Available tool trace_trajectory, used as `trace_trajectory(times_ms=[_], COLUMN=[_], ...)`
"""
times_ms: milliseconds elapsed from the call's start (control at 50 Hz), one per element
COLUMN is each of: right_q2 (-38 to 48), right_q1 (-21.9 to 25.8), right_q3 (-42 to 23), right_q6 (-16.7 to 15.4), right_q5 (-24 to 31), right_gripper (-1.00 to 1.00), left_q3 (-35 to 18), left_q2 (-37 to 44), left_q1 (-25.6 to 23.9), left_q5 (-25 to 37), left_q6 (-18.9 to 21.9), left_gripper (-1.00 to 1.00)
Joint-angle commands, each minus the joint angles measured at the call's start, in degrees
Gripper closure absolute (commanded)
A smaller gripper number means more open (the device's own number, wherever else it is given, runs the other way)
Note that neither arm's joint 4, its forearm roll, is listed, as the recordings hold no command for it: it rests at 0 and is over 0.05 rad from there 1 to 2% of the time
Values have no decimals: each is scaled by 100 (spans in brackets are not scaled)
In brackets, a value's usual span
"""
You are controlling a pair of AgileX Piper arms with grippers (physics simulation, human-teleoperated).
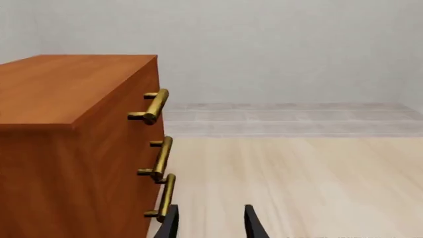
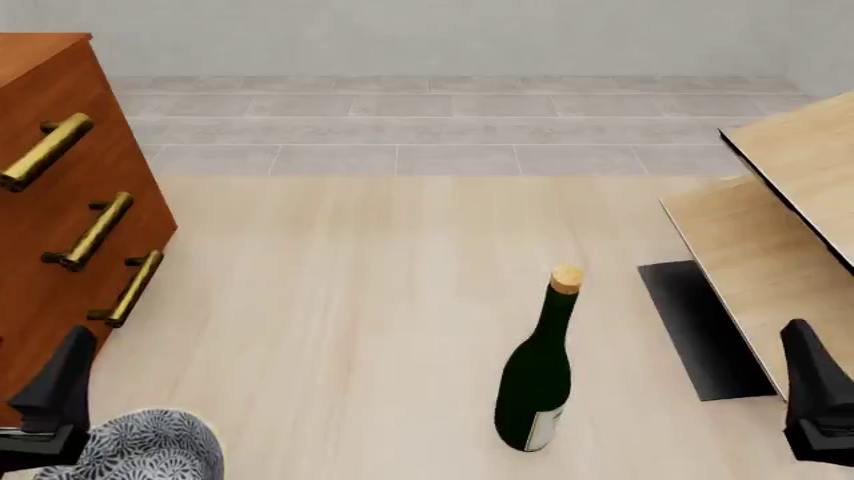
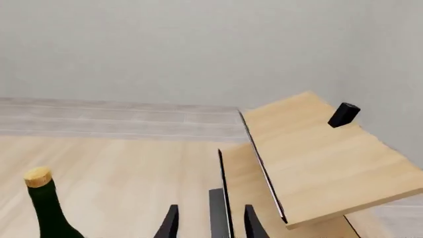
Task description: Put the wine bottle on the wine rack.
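Mid-table, wine bottle (image 2: 537,380) stands upright (cork up).

Front view: wine rack (image 2: 781,215) cut by the right edge; only two slanted panels and part of the black base show. Drawer cabinet (image 2: 60,190) cut by the left edge. Left gripper (image 2: 54,400) and right gripper (image 2: 817,400) sit at the bottom corners, each only partly in frame, finger spacing unreadable there. A grey patterned object (image 2: 140,448) at the bottom edge, identity unclear.

Right wrist view: wine bottle (image 3: 47,206) cut off below the shoulder, label out of frame. Wrist views show fingertips (image 1: 170,223) only, clipped by the lower edge.
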Motion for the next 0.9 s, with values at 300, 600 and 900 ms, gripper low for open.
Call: trace_trajectory(times_ms=[300,600,900], right_q2=[4,-10,-6], right_q1=[401,1479,2465], right_q3=[92,-681,-928], right_q6=[235,68,-63], right_q5=[-126,411,801], right_gripper=[-100,-100,-100], left_q3=[-203,-255,-378], left_q2=[-154,-165,-169], left_q1=[3,-5,-87], left_q5=[206,173,97], left_q6=[-15,-196,-150], left_gripper=[-100,-100,-100])
